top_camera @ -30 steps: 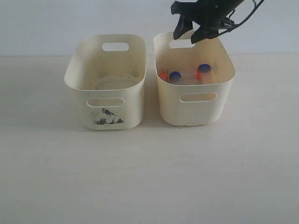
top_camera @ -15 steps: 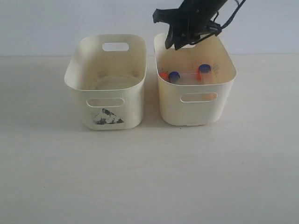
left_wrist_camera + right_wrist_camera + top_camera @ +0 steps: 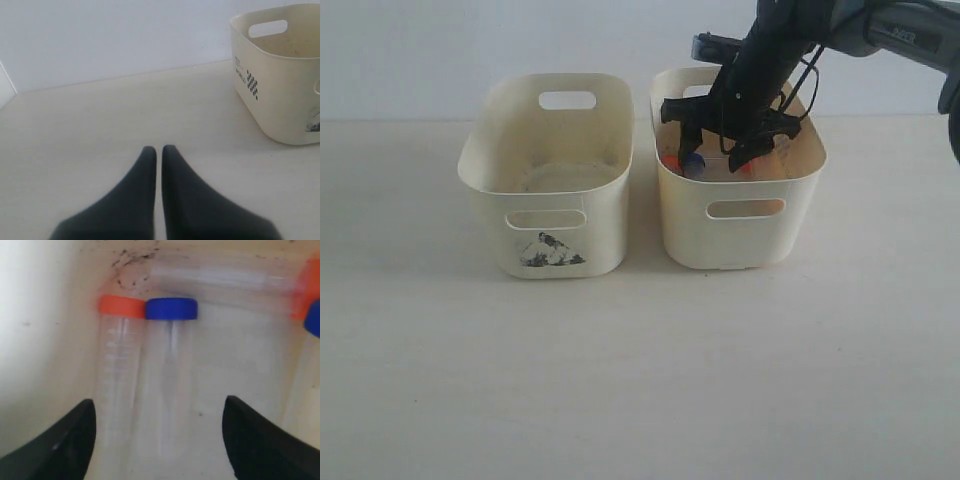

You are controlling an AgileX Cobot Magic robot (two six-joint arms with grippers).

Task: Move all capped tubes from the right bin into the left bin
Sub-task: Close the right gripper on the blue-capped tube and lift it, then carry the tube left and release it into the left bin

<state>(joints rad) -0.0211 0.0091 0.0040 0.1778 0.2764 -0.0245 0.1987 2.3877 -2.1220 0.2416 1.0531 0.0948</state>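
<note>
The right bin (image 3: 685, 230), plain-fronted, holds several capped tubes. My right gripper (image 3: 714, 150) is down inside it, open. In the right wrist view the gripper (image 3: 160, 401) straddles two tubes lying side by side on the bin floor: an orange-capped tube (image 3: 116, 365) and a blue-capped tube (image 3: 170, 360). A third tube (image 3: 220, 280) lies across beyond them, and another blue cap (image 3: 314, 317) shows at the edge. The left bin (image 3: 605, 225) with its dark triangular mark (image 3: 548, 250) holds no tubes. My left gripper (image 3: 156, 149) is shut and empty over bare table, short of the left bin (image 3: 280, 100).
The two bins stand side by side with a narrow gap between them. A pale wall rises behind the table. The orange-capped tube lies close to the right bin's side wall (image 3: 45, 340).
My right gripper has come down from above the right bin's back rim into the bin, nearly straight down over the tubes. The bins and tubes have not moved.
</note>
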